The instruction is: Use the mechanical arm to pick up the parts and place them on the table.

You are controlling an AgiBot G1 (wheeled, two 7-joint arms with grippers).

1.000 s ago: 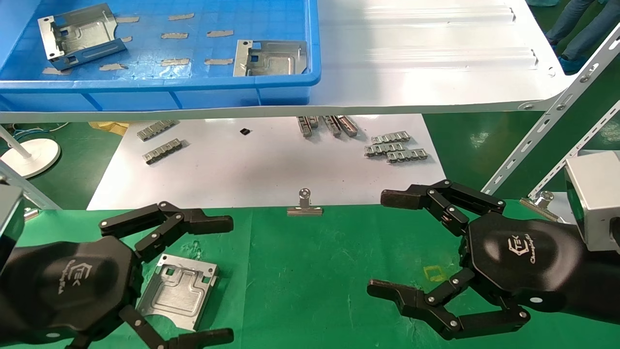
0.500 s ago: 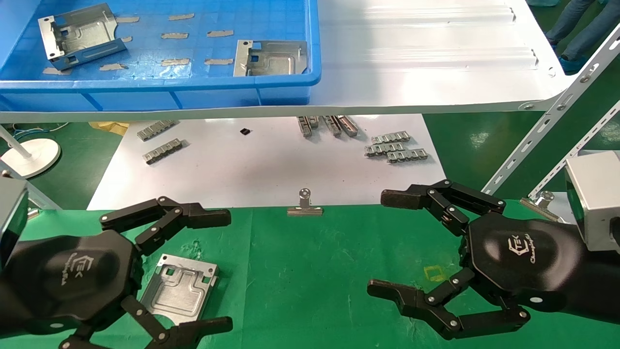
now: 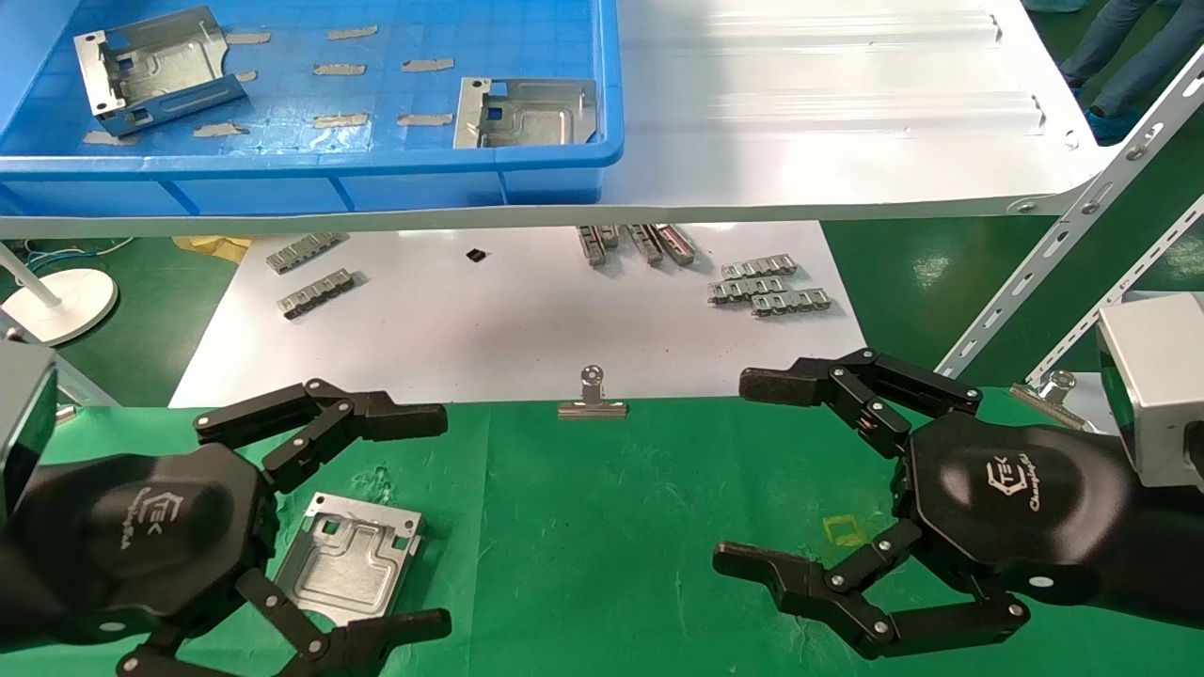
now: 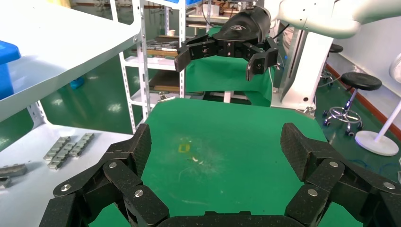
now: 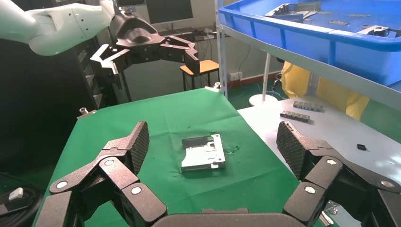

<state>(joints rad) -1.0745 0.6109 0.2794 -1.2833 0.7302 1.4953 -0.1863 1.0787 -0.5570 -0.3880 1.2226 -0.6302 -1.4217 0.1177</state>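
Observation:
One silvery part [image 3: 346, 560] [image 5: 203, 153] lies flat on the green table [image 3: 611, 527], at its left side. My left gripper [image 3: 435, 520] [image 4: 218, 142] hovers over that part, open, with nothing between its fingers. My right gripper [image 3: 743, 470] [image 5: 213, 142] hangs open and empty over the right side of the table. Each wrist view shows the other hand farther off. Two more parts [image 3: 155, 66] [image 3: 527, 113] rest in the blue bin [image 3: 376, 179] on the shelf.
The glossy white shelf [image 3: 847, 113] overhangs a white sheet [image 3: 517, 320] carrying several grey linked strips [image 3: 767, 287]. A silver binder clip [image 3: 591, 402] sits at the cloth's far edge. Slanted shelf struts [image 3: 1063, 235] stand at the right, and a white round base [image 3: 56, 301] at the left.
My left gripper has shifted slightly up and away from the part, which stays flat on the cloth. The right arm has not moved.

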